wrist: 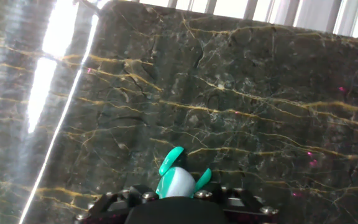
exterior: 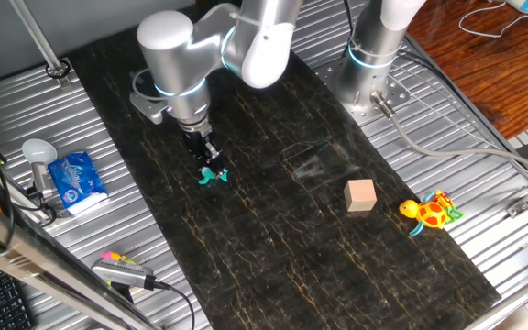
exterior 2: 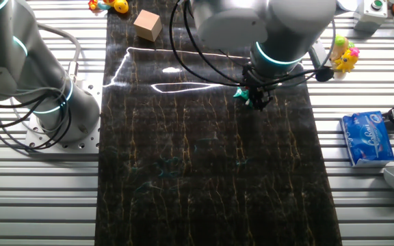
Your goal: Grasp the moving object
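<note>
You have the black 2-finger gripper point(exterior: 211, 165) pinched on the tiny teal-green toy figure with fin-like points point(exterior: 214, 176), low over the dark marble-patterned mat point(exterior: 273, 229), well apart from the tan wooden cube point(exterior: 361, 194).

Lying flat over a ribbed metal table point(exterior: 53, 119): a dark marble-patterned mat point(exterior: 273, 229). Sitting on the mat: a tan wooden cube point(exterior: 361, 194) and, near it by the mat's edge, a yellow-orange turtle toy point(exterior: 430, 213). Resting on the bare metal: a blue packet point(exterior: 76, 180).
</note>
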`<state>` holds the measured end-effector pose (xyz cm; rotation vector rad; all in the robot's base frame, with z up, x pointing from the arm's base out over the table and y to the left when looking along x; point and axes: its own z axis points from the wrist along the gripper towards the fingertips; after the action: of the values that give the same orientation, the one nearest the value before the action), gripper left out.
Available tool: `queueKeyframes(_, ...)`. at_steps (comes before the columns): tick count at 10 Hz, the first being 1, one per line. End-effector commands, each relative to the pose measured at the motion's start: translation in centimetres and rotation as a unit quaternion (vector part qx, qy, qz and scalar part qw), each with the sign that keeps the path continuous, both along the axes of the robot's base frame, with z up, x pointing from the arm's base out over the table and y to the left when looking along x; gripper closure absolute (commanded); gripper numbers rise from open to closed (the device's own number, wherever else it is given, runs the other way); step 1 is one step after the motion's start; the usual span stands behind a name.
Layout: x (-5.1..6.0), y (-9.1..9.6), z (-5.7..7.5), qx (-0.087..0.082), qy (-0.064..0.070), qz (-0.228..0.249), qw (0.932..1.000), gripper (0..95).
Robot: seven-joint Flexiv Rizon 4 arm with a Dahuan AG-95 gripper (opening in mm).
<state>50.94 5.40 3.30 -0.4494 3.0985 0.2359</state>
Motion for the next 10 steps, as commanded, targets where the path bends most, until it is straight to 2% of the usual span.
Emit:
queueKeyframes(1,0.0,0.0,0.1,0.001,0.001,0.001,1.0000,95.0)
queueKeyframes(6,-0.4,0.3,1.4,-0.003,0.011,0.002,0.9999,95.0)
queueKeyframes(8,-0.7,0.1,2.5,-0.004,0.023,0.006,0.9997,95.0)
queueKeyframes(10,-0.8,-0.5,3.3,-0.004,0.030,0.010,0.9995,95.0)
